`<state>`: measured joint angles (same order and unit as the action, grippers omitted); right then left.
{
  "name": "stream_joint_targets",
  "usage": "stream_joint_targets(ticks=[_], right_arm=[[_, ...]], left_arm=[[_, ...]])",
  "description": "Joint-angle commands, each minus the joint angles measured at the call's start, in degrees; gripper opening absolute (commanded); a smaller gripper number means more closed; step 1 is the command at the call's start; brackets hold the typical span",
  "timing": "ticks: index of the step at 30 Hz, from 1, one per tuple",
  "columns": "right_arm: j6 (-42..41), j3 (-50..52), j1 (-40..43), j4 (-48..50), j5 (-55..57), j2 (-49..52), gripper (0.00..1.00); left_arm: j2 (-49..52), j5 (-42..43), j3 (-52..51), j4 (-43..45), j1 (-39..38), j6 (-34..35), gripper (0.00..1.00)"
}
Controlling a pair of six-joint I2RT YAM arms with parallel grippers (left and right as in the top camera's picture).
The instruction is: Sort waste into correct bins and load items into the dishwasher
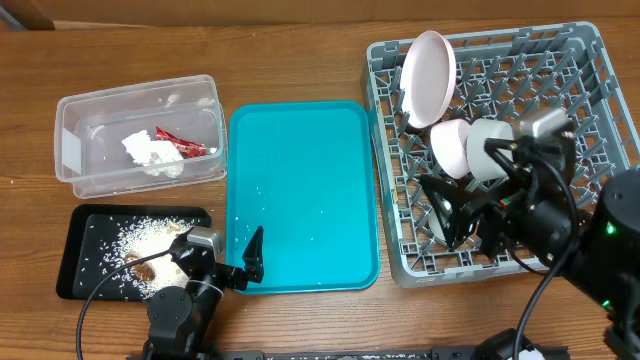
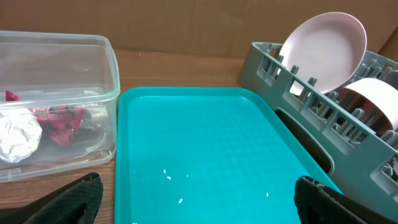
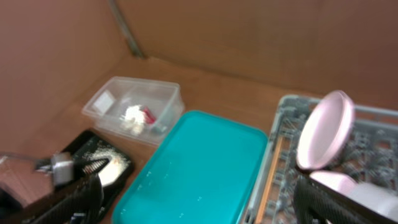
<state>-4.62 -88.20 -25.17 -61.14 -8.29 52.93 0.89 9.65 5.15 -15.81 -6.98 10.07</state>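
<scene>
The clear tub (image 1: 70,115) at the far left holds the white napkin (image 1: 148,152) and the red wrapper (image 1: 180,142); both also show in the left wrist view (image 2: 18,134). The black tray (image 1: 80,235) holds rice and brown scraps (image 1: 150,250). The grey rack (image 1: 600,90) holds the upright plate (image 1: 428,65), a pink bowl (image 1: 452,147) and a white bowl (image 1: 490,148). My left gripper (image 1: 225,262) is open and empty at the teal tray's near left corner. My right gripper (image 1: 458,212) is open and empty above the rack's near part.
The teal tray (image 1: 300,130) lies between the bins and the rack, with a few loose rice grains (image 2: 168,176) on it. Brown cardboard walls stand at the back and left. My right arm covers the rack's near right part.
</scene>
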Motion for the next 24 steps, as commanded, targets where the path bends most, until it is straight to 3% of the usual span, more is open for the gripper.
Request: stream_joint_targets(ticks=[1,8,24], right_arm=[[0.35,9.44,2.91,5.62,4.22,-3.5,1.0],[0.33,36.0,7.85,26.12,4.81,-17.14,1.0],[-0.09,76.35,17.9,44.02,0.55,-45.9,1.0]], left_arm=[[-0.57,0.09,-0.28,0.22,0.22,-0.87,1.0],[-0.57,0.09,-0.28,0.22,0.22,-0.9,1.0],[-0.57,0.09,-0.28,0.22,0.22,-0.9,1.0]])
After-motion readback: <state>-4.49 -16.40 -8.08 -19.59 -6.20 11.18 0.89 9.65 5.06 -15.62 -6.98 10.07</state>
